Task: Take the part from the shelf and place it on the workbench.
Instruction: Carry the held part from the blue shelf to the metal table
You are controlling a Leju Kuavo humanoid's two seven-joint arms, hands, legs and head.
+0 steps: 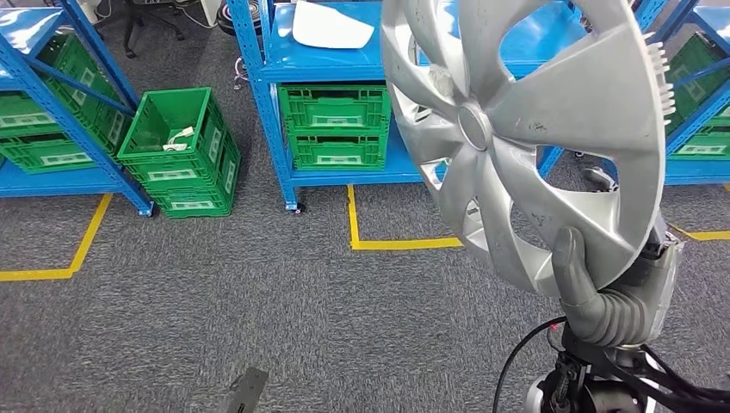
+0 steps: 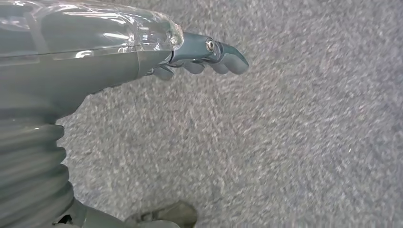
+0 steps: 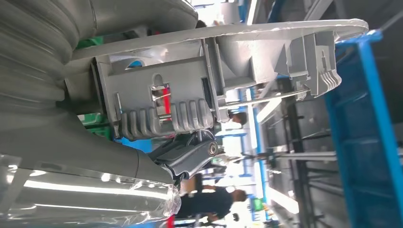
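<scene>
Right hand [image 1: 603, 292] grips silver hubcap [image 1: 525, 129] by lower rim, thumb across its face, disc held upright and high before blue shelves [image 1: 336, 64]. Right wrist view: rim clips of hubcap [image 3: 199, 95] pressed against hand [image 3: 95, 142], fingers hooked behind; person stands far off in background. Left hand [image 2: 142, 57] hangs over grey carpet [image 2: 285, 142], holding nothing, fingers [image 2: 223, 59] extended and slightly curled. Green crates [image 1: 336, 125] stacked on lower shelf; another green crate stack [image 1: 181, 155] on carpet beside yellow floor tape [image 1: 396, 241].
</scene>
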